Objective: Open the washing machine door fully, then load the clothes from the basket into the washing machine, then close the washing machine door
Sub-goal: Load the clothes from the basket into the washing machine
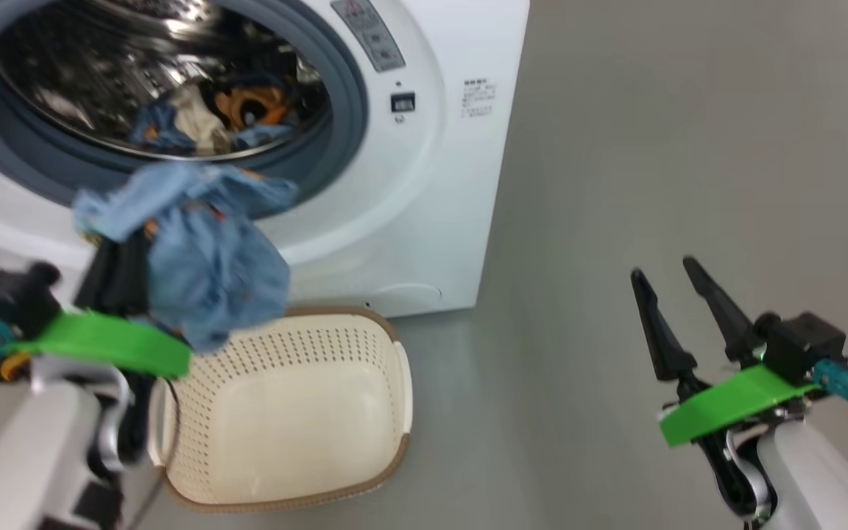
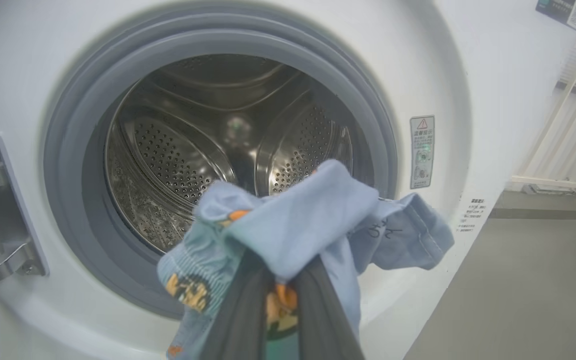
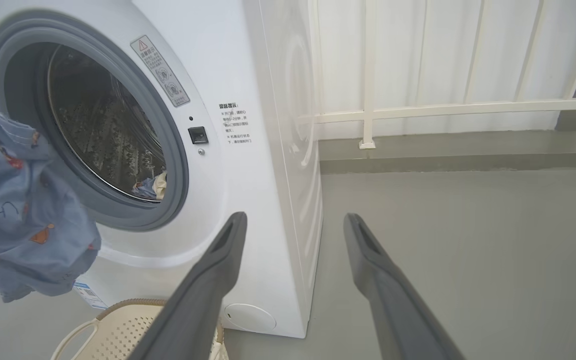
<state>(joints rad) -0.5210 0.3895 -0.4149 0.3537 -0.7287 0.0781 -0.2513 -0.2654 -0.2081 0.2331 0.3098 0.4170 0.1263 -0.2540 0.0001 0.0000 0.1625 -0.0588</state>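
Some clothes (image 1: 203, 121) lie in the washing machine (image 1: 409, 221), the basket (image 1: 394, 412) looks empty, my left gripper (image 2: 278, 295) clamps one blue garment (image 1: 210, 258) at the opening, right gripper (image 1: 663, 269) spread idle; closing the door remains.

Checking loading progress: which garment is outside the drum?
The light blue printed garment pinched in the left gripper, hanging before the opening; the other clothes lie inside the drum.
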